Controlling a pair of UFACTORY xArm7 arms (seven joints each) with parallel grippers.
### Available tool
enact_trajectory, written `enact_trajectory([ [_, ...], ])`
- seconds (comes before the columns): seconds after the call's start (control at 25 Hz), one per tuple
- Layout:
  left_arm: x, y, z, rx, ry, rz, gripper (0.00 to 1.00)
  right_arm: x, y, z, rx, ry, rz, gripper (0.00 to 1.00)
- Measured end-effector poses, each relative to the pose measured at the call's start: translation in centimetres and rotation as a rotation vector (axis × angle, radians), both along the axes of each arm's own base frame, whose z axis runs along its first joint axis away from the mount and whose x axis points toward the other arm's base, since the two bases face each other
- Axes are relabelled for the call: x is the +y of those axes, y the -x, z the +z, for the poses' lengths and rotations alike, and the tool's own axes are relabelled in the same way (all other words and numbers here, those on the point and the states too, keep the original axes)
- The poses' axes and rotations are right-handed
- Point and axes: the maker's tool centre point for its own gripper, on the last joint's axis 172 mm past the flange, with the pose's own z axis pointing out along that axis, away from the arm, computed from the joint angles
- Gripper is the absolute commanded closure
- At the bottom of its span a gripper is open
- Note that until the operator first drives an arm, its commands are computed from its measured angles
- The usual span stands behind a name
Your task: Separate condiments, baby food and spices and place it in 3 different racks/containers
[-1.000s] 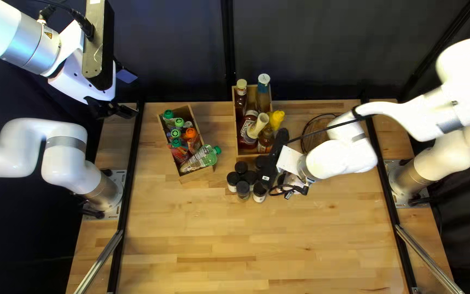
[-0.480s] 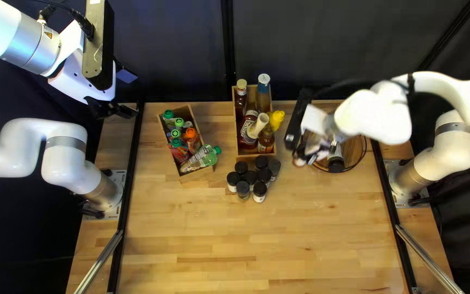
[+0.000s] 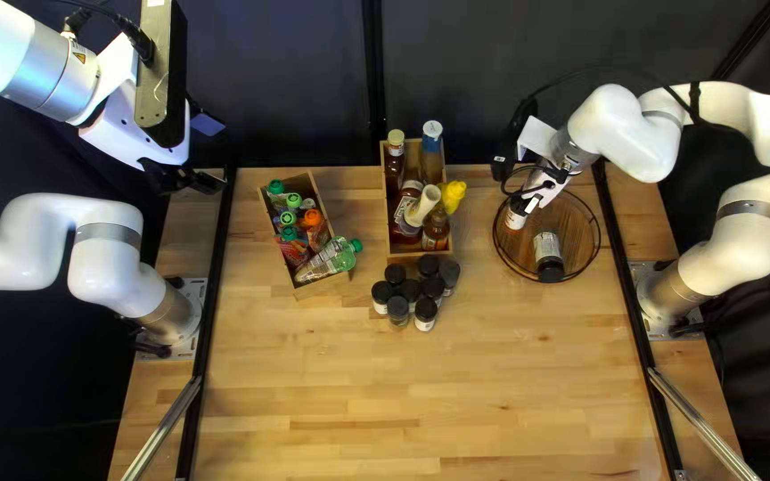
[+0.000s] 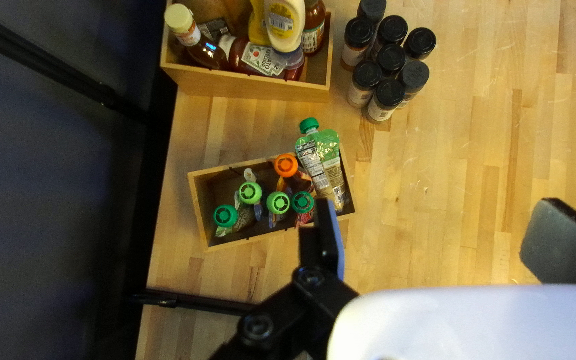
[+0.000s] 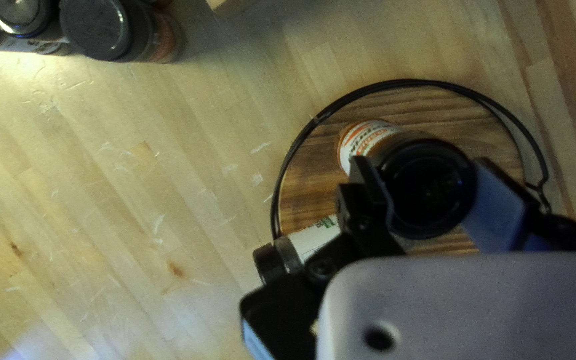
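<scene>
Spice jar (image 5: 428, 190) with a black cap sits between the two fingers of my right hand (image 3: 532, 198), which touch it from both sides, only as far apart as the cap is wide. The hand has it over the round rack (image 3: 572, 223), a dark wooden board with a black wire rim, at the right of the top left view. I cannot tell whether the jar's base touches the board. Beside it, a second jar (image 3: 546, 245) lies on its side on the board, its cap toward the bench's (image 3: 358, 392) near edge.

Eight more spice jars (image 3: 409, 289) stand upright in a tight cluster on the bench, just in front of the condiment box (image 3: 416, 254). That wooden box holds a ketchup bottle (image 4: 255, 59), a cream-coloured squeeze bottle (image 4: 285, 23), a yellow bottle (image 3: 454, 193) and several brown-filled ones, some of them leaning.

To its left in the top left view, the smaller baby food box (image 3: 321, 285) holds pouches with green and orange caps; one green pouch (image 4: 321, 163) slants across the end, its cap past the rim.

My left hand (image 3: 185, 181) hangs raised beyond the bench's far left corner, fingers spread wide, holding nothing.
</scene>
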Motion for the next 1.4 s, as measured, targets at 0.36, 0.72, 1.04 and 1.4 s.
enact_trajectory([
  [0.36, 0.0, 0.0, 0.0, 0.000, 0.000, 0.000, 0.00, -0.1, 0.4, -2.6, -0.047, -0.011, -0.010, 1.00],
  [0.72, 0.0, 0.0, 0.0, 0.000, 0.000, 0.000, 0.00, 0.8, 0.7, -4.4, -0.053, 0.006, -0.024, 0.00],
  [1.04, 0.0, 0.0, 0.0, 0.000, 0.000, 0.000, 0.00, 2.0, 0.0, -2.4, -0.056, 0.046, -0.023, 0.00],
  [1.4, 0.0, 0.0, 0.0, 0.000, 0.000, 0.000, 0.00, 5.3, -2.0, 1.1, -0.067, 0.069, 0.037, 0.00],
])
